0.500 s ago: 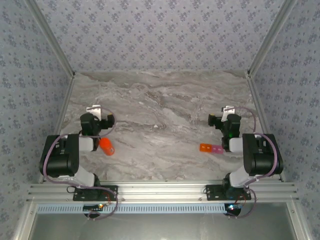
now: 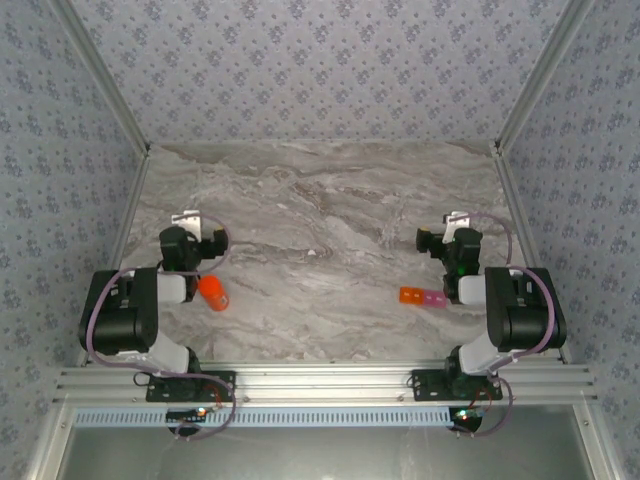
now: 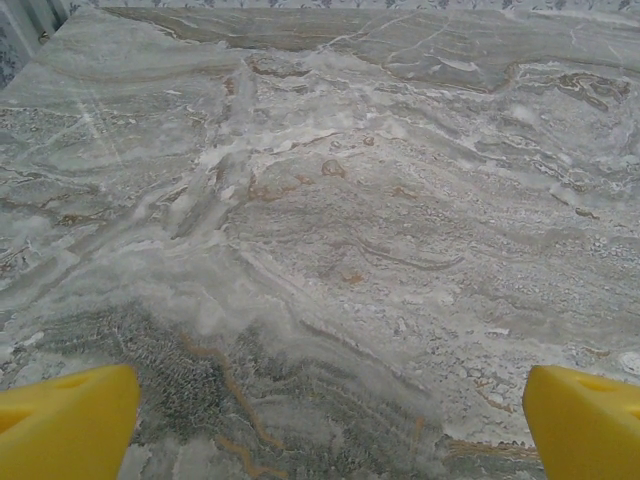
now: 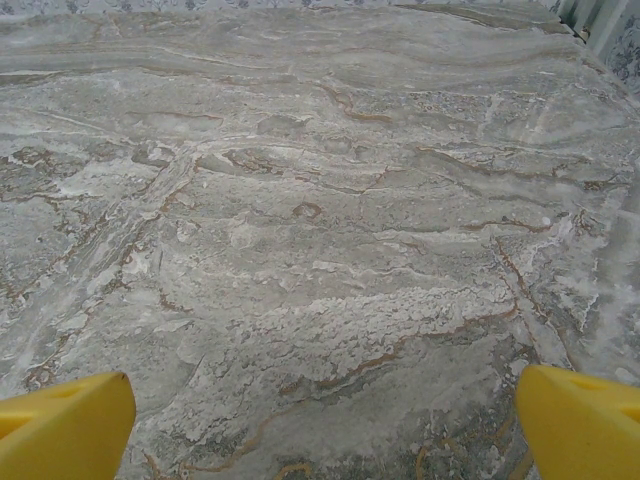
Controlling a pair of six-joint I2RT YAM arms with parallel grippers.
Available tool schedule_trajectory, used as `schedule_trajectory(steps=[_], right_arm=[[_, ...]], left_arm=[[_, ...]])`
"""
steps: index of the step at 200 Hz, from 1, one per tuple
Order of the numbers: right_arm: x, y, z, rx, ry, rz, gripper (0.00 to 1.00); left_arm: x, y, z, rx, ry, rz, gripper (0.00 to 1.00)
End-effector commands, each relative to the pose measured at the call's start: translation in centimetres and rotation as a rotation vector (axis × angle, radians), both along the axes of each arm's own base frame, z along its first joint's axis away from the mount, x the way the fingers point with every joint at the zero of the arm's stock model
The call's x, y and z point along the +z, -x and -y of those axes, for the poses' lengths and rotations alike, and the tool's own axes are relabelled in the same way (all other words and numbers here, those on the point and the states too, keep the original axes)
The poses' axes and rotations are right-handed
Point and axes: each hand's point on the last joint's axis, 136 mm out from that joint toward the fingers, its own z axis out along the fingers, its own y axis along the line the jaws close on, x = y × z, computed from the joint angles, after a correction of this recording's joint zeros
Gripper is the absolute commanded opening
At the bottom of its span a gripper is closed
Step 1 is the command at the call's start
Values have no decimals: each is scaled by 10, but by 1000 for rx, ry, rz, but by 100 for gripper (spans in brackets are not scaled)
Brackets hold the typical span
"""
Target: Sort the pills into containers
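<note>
Yellow fingertips of the left gripper stood far apart at the bottom corners of the left wrist view, jaws wide open with nothing between them but bare marble. The right gripper matched it: its yellow fingertips sat at the two lower corners of the right wrist view, jaws spread wide and holding nothing, with veined grey stone showing across the gap.

From above, both arms were folded back near their bases, each gripper pointing toward the far side of the marble-patterned table.

The pill box lay on the table just beside the right arm, on its inner side and nearer the front edge than the right gripper. Its orange cell faced the middle of the table, and its pink cell sat closest to the arm. Whether either cell held anything was too small to tell.

An orange round bottle rested on the table just beside the left arm, also on the inner side, well apart from the pill box.

Blue-grey patterned walls enclosed the table on three sides, and an aluminium rail carried the two arm bases along the near edge.
</note>
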Motion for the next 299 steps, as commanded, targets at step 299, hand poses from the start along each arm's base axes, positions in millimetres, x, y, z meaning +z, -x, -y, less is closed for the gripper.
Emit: schedule_trajectory(steps=[299], right_arm=[[45,85,-5,-378,-609,-595,94]], left_arm=[[169,-10,30,104,371,-135,98]])
